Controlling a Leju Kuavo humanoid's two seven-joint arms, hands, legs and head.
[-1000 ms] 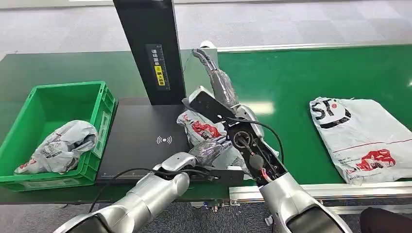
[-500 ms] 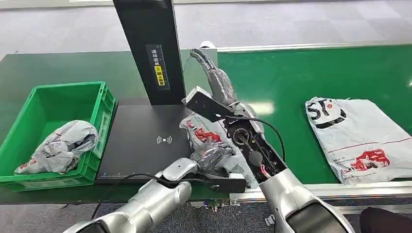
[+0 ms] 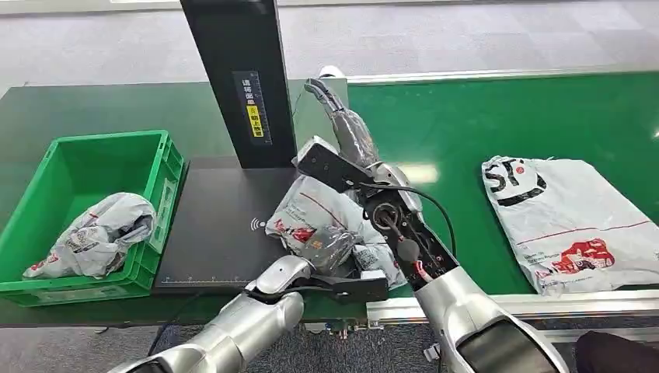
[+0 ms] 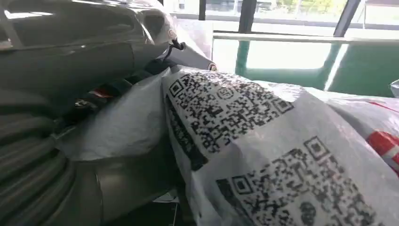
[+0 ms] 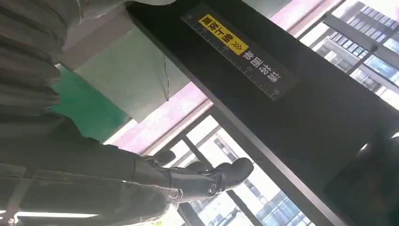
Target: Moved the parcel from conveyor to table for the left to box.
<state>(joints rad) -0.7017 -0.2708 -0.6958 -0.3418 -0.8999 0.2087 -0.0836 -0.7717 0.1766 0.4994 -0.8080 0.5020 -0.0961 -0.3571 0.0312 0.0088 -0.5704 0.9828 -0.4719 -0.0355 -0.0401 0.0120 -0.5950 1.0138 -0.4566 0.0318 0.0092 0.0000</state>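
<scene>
parcel (image 3: 326,221) on scanner pad (image 3: 217,225) | both hands against it (fingers' grip unclear)

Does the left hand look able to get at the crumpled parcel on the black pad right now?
Probably yes: the left hand already lies against the crumpled parcel on the black pad, though the right hand crowds its far side.

Dark green table (image 3: 93,105) carries a green crate (image 3: 70,167) and, just beside the crate toward the conveyor, a black scanner pad (image 3: 217,225) with a black upright post (image 3: 241,78). A crumpled parcel (image 3: 322,221) lies on the pad's conveyor-side edge. Green conveyor belt (image 3: 482,116) adjoins the pad; a flat white bag (image 3: 579,221) lies on it, well apart from the pad.
</scene>
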